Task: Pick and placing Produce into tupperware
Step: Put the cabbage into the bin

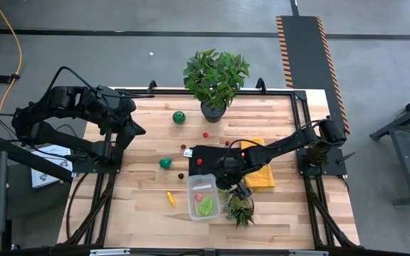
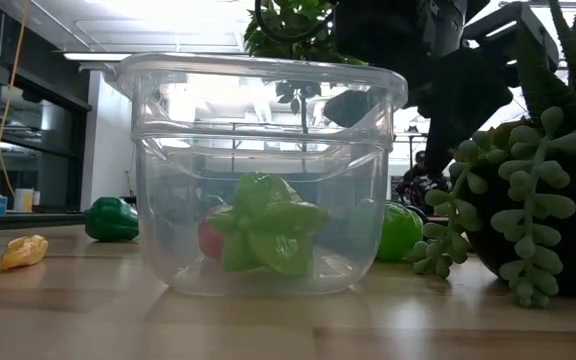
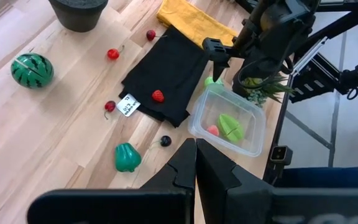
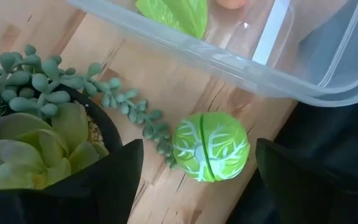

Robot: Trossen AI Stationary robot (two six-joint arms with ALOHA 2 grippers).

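Observation:
The clear tupperware (image 1: 203, 197) stands on the wooden table and holds a green star-shaped piece (image 2: 268, 225) and a red piece (image 2: 211, 240). A round, green, cabbage-like piece (image 4: 211, 147) lies on the table between the tupperware and the small succulent (image 4: 36, 118). My right gripper (image 4: 197, 186) is open above this piece, with one finger on each side and neither touching it. In the high view the right gripper (image 1: 238, 188) is at the tupperware's right side. My left gripper (image 3: 196, 163) is shut and waits over the table's left part (image 1: 129, 128).
Around the black cloth (image 1: 216, 158) lie loose pieces: a watermelon ball (image 1: 180, 117), a green pepper (image 1: 165, 163), a yellow piece (image 1: 171, 198), red berries (image 1: 206, 134) and a dark berry (image 1: 181, 175). Another red piece (image 1: 199, 161) lies on the cloth. The yellow cloth (image 1: 260, 174) and the potted plant (image 1: 214, 78) are nearby.

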